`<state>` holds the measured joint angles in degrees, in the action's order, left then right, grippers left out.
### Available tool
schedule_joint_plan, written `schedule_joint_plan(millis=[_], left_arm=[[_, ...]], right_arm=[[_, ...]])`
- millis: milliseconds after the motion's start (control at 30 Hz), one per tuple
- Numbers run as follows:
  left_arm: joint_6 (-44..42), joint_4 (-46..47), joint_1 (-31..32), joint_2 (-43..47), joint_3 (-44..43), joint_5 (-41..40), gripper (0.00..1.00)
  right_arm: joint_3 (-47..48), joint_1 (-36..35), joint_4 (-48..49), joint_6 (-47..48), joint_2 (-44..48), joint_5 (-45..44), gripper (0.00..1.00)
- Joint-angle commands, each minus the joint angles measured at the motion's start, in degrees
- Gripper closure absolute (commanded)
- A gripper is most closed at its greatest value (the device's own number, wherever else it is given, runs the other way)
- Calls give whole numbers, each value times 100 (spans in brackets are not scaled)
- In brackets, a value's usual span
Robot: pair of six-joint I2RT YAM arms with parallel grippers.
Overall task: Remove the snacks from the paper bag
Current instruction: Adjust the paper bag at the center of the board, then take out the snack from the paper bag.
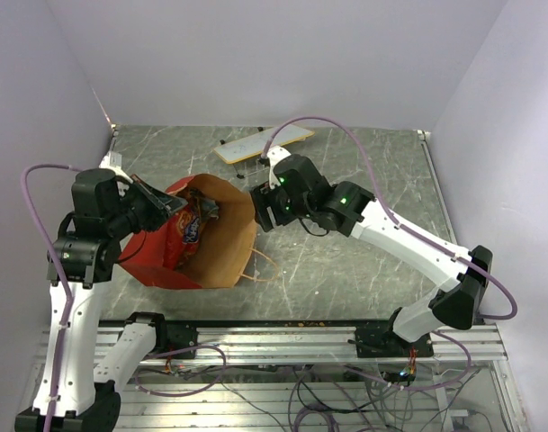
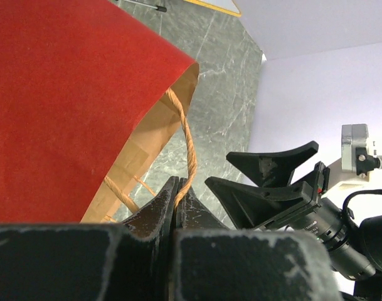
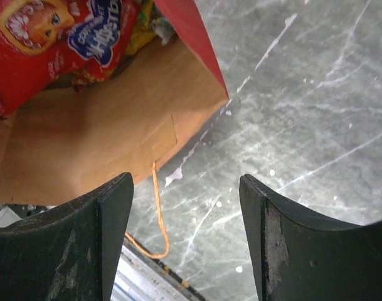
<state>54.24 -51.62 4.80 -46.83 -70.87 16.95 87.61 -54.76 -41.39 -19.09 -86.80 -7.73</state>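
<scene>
The paper bag (image 1: pixel 157 259) lies on its side on the table with its brown inside facing up and right. The red chip bag (image 1: pixel 189 222) with a blue logo sits deep inside it, and it also shows in the right wrist view (image 3: pixel 53 37), with a yellow packet (image 3: pixel 142 32) beside it. My left gripper (image 1: pixel 170 203) is at the bag's upper left rim. It is shut on a tan string handle (image 2: pixel 189 141), pinched between the jaws (image 2: pixel 175 188). My right gripper (image 1: pixel 258 209) is open and empty at the bag's right rim, over the bare table (image 3: pixel 185 182) just outside the mouth. The other handle (image 3: pixel 158 216) trails on the table.
A flat white board on thin legs (image 1: pixel 263 144) stands at the back of the table, behind the right arm. A metal rail (image 1: pixel 282 337) runs along the near edge. Walls close in on the left, the back and the right.
</scene>
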Motion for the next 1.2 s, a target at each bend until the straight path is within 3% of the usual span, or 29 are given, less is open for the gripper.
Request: schedule_joint_plan(millis=[0, 300, 400, 567, 700, 900, 1167], left_arm=[[-287, -159, -5, -114, -389, -142, 93], [-371, -49, -5, -108, -338, 3, 93], [-283, 130, -5, -75, -211, 173, 93], [-777, -226, -5, -353, -702, -34, 93], [-980, -327, -5, -492, -934, -167, 93], [-866, -238, -5, -583, -965, -122, 93], [-1034, -326, -5, -798, -1174, 7, 93]], right_arm=[[193, 5, 614, 330, 34, -166, 31], [110, -144, 2123, 259, -265, 479, 33], [-97, -347, 2751, 799, -365, 1188, 34], [-927, -553, 4225, 1995, -171, 2243, 35], [-942, -554, 4790, 1956, -498, 2138, 34], [-1191, -842, 6563, 636, -1179, 1647, 28], [-581, -896, 7128, 686, -2288, 1091, 20]])
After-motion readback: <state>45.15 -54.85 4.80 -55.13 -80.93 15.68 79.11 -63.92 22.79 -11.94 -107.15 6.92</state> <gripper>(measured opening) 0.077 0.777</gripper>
